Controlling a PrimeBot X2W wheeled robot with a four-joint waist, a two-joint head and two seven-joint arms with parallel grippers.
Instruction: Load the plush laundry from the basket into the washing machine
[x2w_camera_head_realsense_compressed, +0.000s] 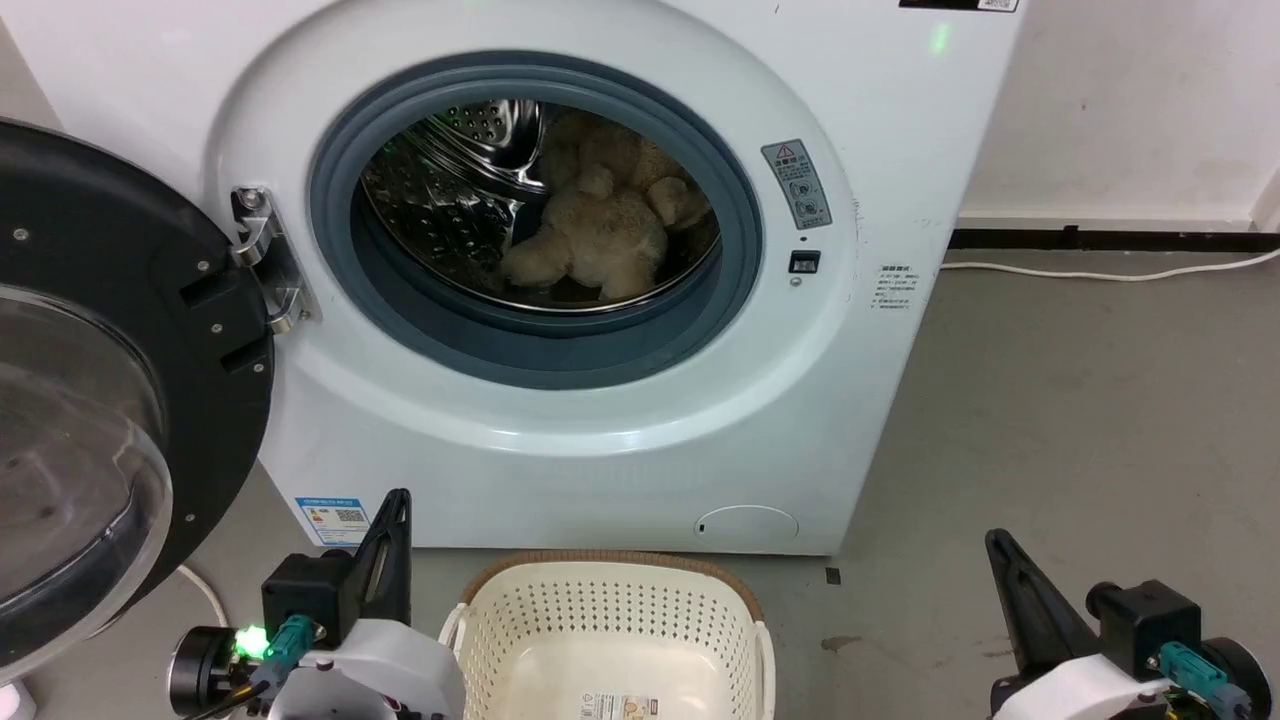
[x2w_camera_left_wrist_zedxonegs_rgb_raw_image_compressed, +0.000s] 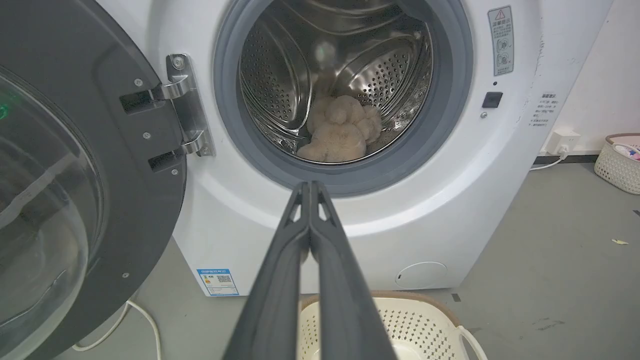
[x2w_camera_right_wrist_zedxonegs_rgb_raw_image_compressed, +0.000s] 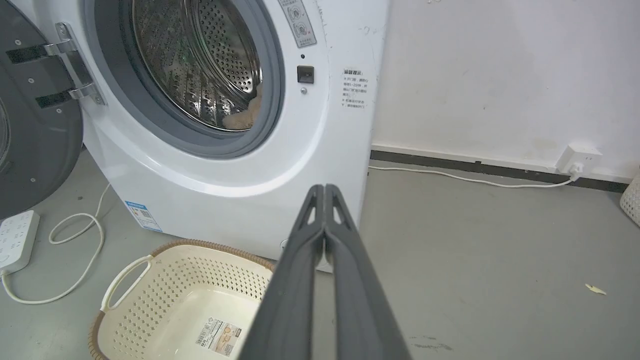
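Head view shows plush laundry (x2w_camera_head_realsense_compressed: 600, 235) in washing machine (x2w_camera_head_realsense_compressed: 600, 470) beyond basket (x2w_camera_head_realsense_compressed: 600, 612); left end effector (x2w_camera_left_wrist_zedxonegs_rgb_raw_image_compressed: 310, 186), right end effector (x2w_camera_right_wrist_zedxonegs_rgb_raw_image_compressed: 325, 188) closed

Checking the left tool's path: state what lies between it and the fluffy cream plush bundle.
Left wrist view: the grey rubber door seal's lower lip lies between the shut left tool and the fluffy cream plush bundle.

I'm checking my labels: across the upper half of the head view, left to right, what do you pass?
Door, swung open → hinge → plush laundry in the drum → warning sticker → white cable on the floor.
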